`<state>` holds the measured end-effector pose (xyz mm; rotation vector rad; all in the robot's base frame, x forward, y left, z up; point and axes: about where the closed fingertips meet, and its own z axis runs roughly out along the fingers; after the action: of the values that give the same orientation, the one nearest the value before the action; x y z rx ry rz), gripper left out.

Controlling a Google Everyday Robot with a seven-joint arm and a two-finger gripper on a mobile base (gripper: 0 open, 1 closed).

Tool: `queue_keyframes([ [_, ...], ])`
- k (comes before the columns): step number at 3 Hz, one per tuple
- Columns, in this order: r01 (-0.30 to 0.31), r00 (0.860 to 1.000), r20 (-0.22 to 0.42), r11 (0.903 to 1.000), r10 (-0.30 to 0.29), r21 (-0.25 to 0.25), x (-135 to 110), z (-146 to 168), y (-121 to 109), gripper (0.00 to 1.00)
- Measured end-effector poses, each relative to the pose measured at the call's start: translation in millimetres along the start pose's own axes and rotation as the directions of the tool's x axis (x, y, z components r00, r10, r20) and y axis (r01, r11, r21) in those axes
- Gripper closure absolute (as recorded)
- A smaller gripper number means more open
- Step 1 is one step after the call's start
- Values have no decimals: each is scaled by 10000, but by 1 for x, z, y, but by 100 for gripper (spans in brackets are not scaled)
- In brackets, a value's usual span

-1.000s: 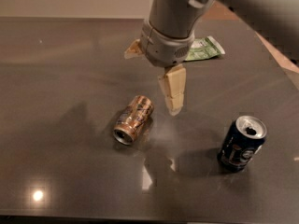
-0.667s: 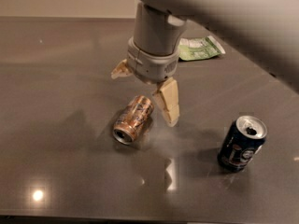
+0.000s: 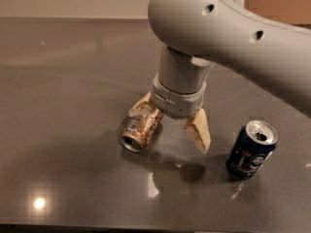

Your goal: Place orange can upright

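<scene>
Lowered claw [image 3: 169, 128] hangs spread over orange can [image 3: 141, 131] on glossy dark table [image 3: 63, 106].

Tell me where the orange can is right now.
In the camera view, the orange can lies on its side left of centre on the dark table, beneath the open claw, with the upright dark blue can farther right.

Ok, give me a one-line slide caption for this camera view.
Open gripper over the orange can lying sideways on a dark table, blue can standing nearby.

Grey arm [image 3: 233, 28], dark round holes; gripper [image 3: 170, 127] at its lower end, tan fingers [image 3: 198, 130]
</scene>
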<state>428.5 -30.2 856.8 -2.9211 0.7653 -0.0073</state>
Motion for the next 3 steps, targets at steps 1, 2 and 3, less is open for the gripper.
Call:
queue_keyframes([
  [1,646,9978,-92,9975,-649,-298,0,12,16,0],
  [2,1141,9933,-161,9930,-1146,-315,-4,13,14,0],
  [3,1456,9891,-163,9890,-1461,-276,-7,10,8,0],
])
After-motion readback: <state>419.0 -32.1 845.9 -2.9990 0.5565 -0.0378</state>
